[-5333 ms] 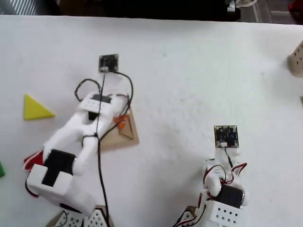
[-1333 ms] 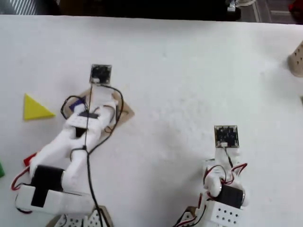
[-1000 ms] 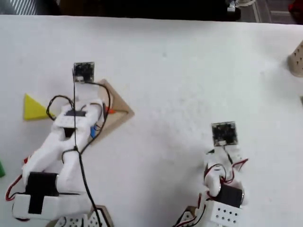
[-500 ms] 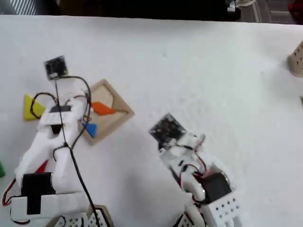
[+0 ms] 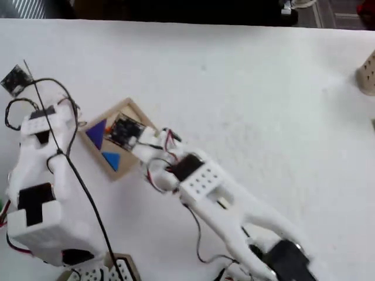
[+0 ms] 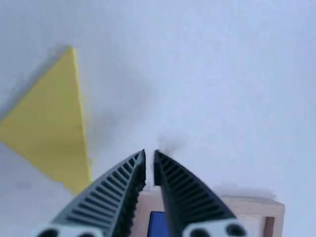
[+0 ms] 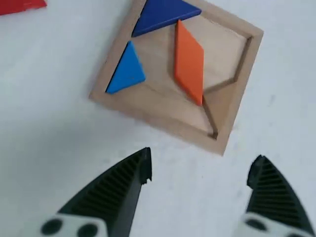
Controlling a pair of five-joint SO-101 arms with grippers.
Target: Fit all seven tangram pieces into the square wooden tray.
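**Three pieces in the tray, others loose on the bench**

The square wooden tray [image 7: 163,124] sits on the white bench [image 5: 263,88], left of centre in my high view, turned so its corners point up and down like a diamond [image 5: 136,112]. Through the right wrist camera I count three pieces inside. A dark blue triangle [image 7: 165,12] is tucked into one corner. A light blue triangle [image 7: 127,71] lies along the rim next to it. An orange parallelogram [image 7: 189,61] lies nearer the middle, one end touching the dark blue triangle. The rest of the tray floor is bare wood, with shallow lines cut into it.

Outside the tray, a red piece [image 7: 22,4] lies flat on the bench a little way off that same corner. A yellow triangle [image 6: 49,123] lies flat on the far side of the tray.

The right arm [image 5: 217,193] stretches diagonally from the lower right, its wrist over the tray. The right gripper [image 7: 200,160] is over bare bench just short of the tray's edge, with its fingers wide apart and nothing between them.

The left arm [image 5: 41,152] stands at the left edge of the bench. The left gripper [image 6: 149,160] points down just beside the yellow triangle, its fingers drawn almost together on nothing. I cannot tell whether its tips touch the bench.
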